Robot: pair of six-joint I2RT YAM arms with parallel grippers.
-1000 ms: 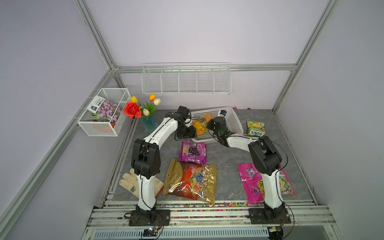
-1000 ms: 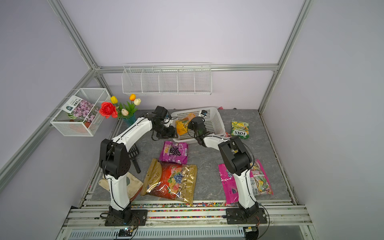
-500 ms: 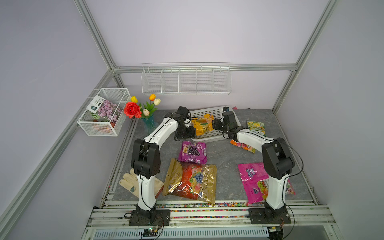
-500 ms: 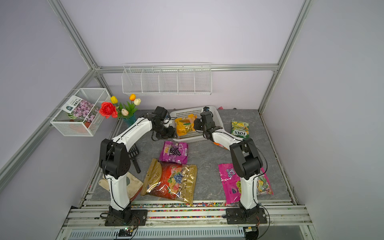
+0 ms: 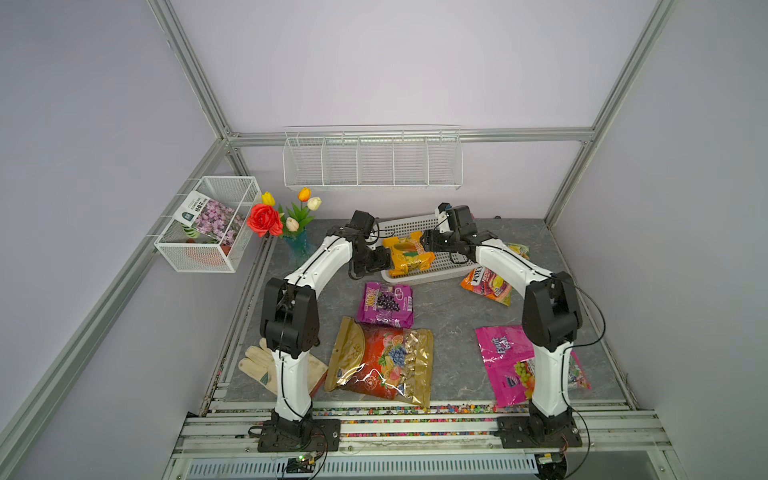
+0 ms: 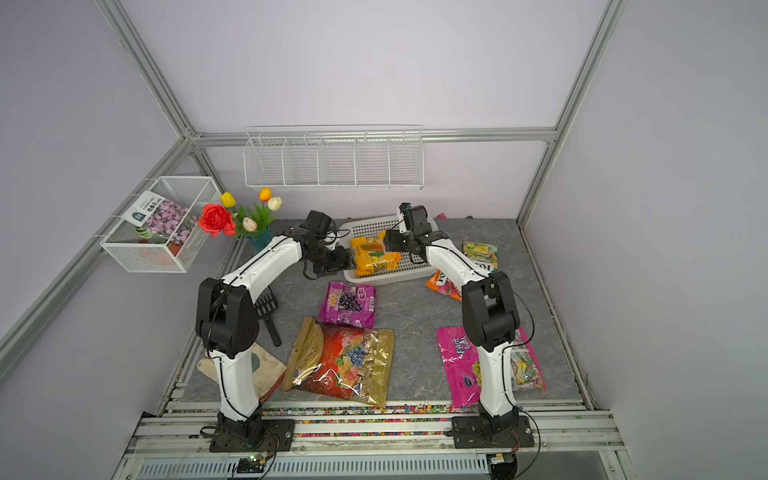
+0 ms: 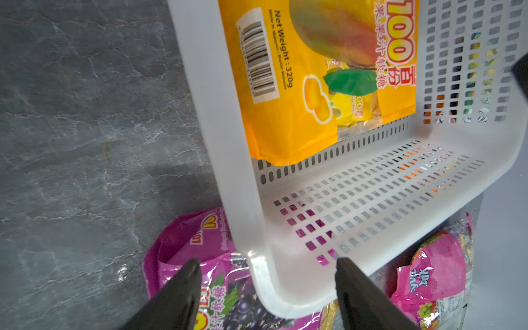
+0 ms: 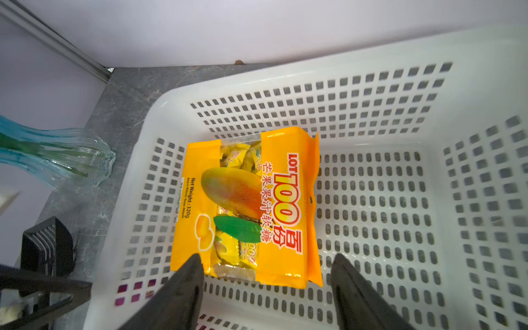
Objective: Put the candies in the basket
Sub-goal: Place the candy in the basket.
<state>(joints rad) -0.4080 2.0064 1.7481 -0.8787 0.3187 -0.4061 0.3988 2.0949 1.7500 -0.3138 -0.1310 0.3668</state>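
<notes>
The yellow candy bag [image 5: 409, 253] [image 8: 248, 208] lies flat inside the white basket [image 5: 411, 226] [image 6: 365, 227]. My right gripper [image 8: 267, 260] [image 5: 428, 241] hovers open just above the bag's near end, holding nothing. At the basket's left corner my left gripper [image 7: 265, 263] [image 5: 384, 262] is open, with the rim [image 7: 217, 143] between its fingers but not touched. On the table lie the purple grape bag [image 5: 385, 304], gold-and-red bag [image 5: 380, 361], pink bag [image 5: 505, 361], orange FOX'S bag [image 5: 486, 284] and green bag [image 5: 517, 249].
A glass vase of flowers [image 5: 297, 232] stands just left of the basket. A wire mesh box [image 5: 208, 224] hangs on the left wall and a wire rack [image 5: 372, 160] on the back wall. A glove [image 5: 257, 361] and a black scoop [image 6: 266, 307] lie near the left arm's base.
My right gripper has opened and let go of the yellow bag, which now rests in the basket. The right arm swung to the right, uncovering the orange bag. The left gripper opened slightly.
</notes>
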